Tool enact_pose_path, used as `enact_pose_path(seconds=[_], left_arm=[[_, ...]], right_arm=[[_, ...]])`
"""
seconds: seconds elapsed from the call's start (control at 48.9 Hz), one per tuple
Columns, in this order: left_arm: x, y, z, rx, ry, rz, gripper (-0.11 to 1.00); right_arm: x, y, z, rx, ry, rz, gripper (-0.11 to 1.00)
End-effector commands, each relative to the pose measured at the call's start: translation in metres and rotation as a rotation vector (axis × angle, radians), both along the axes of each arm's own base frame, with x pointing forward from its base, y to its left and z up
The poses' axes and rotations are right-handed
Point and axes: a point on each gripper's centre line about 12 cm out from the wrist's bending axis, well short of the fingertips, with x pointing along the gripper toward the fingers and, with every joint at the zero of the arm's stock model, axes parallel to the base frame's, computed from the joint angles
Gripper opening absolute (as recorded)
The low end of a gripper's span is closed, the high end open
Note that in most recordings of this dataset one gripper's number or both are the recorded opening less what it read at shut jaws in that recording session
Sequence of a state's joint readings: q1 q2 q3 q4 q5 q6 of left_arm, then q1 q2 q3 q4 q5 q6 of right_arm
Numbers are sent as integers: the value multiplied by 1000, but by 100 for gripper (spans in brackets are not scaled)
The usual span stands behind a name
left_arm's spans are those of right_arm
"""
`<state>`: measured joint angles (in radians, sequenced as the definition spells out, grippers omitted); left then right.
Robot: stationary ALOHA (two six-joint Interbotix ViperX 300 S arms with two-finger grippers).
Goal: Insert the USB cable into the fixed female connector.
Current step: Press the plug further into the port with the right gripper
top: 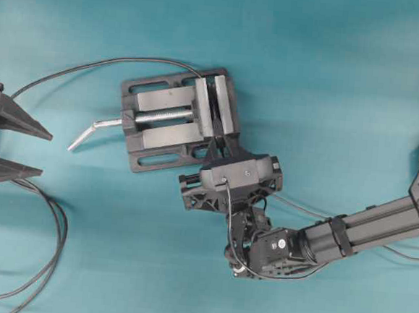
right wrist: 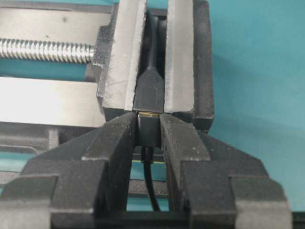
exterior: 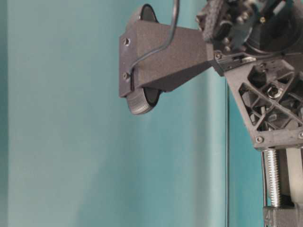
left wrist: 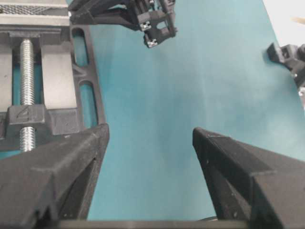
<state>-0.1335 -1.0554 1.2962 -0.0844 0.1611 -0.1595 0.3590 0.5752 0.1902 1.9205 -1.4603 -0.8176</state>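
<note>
right gripper (right wrist: 148, 131) clamped on the usb cable (right wrist: 148, 130) plug, tip meeting the fixed female connector (right wrist: 150, 91) held between vise (top: 175, 117) plates. left gripper (left wrist: 150, 162) spread wide, holding nothing, well apart.

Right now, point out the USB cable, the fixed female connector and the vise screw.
USB cable (right wrist: 148, 130), right wrist view, plug body between the fingers.
Fixed female connector (right wrist: 149, 93), right wrist view, its dark housing.
Vise screw (right wrist: 47, 49), right wrist view, threaded shaft.
</note>
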Motion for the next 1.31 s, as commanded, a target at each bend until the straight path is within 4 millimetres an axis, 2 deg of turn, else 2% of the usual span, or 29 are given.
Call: enact_pose_path(seconds=[0.0, 0.859, 0.921, 1.044, 1.289], left_arm=[[1, 0, 0, -10, 0, 7, 86], [1, 0, 0, -10, 0, 7, 86], [1, 0, 0, -10, 0, 7, 86], [0, 0, -1, -9, 8, 7, 86], [0, 1, -2, -8, 17, 12, 86]], right_arm=[[0, -68, 22, -15, -37, -177, 21], [0, -54, 21, 16, -40, -159, 21], [0, -54, 21, 19, -40, -161, 25], [0, -52, 22, 21, -44, -161, 41], [0, -39, 29, 33, -59, -134, 42]])
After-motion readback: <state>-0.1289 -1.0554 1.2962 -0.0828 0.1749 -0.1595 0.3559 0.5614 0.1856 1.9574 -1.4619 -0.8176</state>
